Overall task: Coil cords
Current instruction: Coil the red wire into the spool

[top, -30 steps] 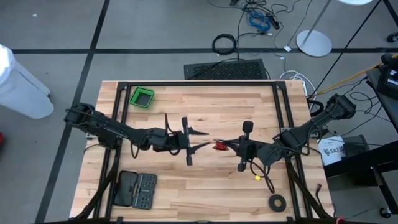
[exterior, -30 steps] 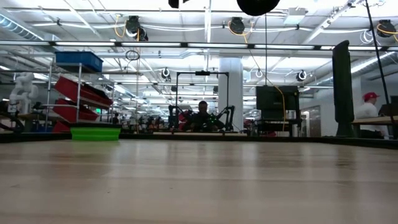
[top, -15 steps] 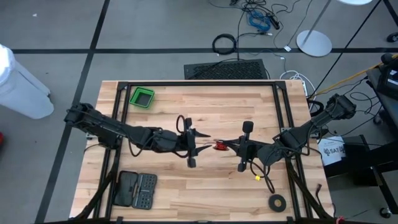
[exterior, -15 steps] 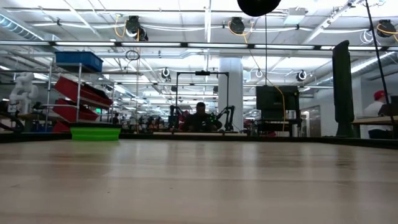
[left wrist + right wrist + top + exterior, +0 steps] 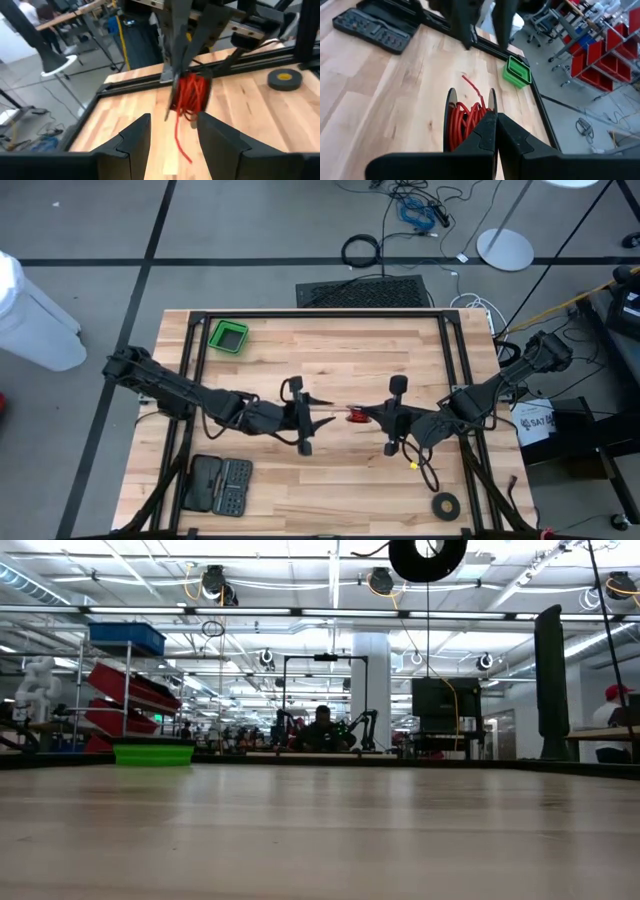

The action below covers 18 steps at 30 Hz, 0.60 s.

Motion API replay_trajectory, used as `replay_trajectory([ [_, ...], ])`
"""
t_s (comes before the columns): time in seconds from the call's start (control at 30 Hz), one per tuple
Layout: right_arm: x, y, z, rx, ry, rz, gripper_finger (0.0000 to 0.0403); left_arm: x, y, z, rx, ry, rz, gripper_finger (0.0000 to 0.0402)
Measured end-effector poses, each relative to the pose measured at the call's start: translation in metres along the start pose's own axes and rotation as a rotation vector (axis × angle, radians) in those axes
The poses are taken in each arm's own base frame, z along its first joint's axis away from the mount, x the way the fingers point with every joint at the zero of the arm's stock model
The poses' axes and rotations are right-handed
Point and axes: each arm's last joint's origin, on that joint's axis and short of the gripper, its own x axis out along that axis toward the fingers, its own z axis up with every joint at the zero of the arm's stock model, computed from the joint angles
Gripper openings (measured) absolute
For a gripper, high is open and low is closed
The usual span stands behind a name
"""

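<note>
- Your left gripper (image 5: pixel 318 418), dark and two-fingered, hovers above the middle of the light wooden slatted table (image 5: pixel 330 360), its fingers spread apart and empty, aimed at the cord bundle just beside it.
- Between the two grippers hangs the cord (image 5: pixel 354 416): a small round coil of thin red flexible strands, lifted clear of the tabletop, with a short loose tail (image 5: pixel 181 146) sticking out from it.
- Your right gripper (image 5: pixel 366 415) has its fingers pressed together on the coil, pinching the bundle at its rim.
- Step in hand, as a judgement: the coil looks wound already, and you are bringing the left gripper in to deal with the free tail.
- Next move likely calls for closing the left fingers on the tail and tucking it round the bundle while the right grip holds firm.
- Orientation: the coil's flat faces stand roughly upright, its wound side facing the left gripper; the tail, its long axis, points towards the left gripper.
</note>
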Motion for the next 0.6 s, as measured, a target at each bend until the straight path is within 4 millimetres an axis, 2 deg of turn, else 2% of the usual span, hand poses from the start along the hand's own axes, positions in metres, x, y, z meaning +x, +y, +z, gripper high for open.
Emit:
replay_trajectory([
  [0.27,0.007,-0.008,-0.001,-0.044,0.016,-0.007,0.0,0.009,0.012,-0.002,0.019,-0.007,0.022,0.0167],
  [0.6,0.011,-0.011,-0.003,-0.039,0.027,0.005,0.0,0.029,0.009,-0.013,0.05,-0.011,0.022,0.0166],
])
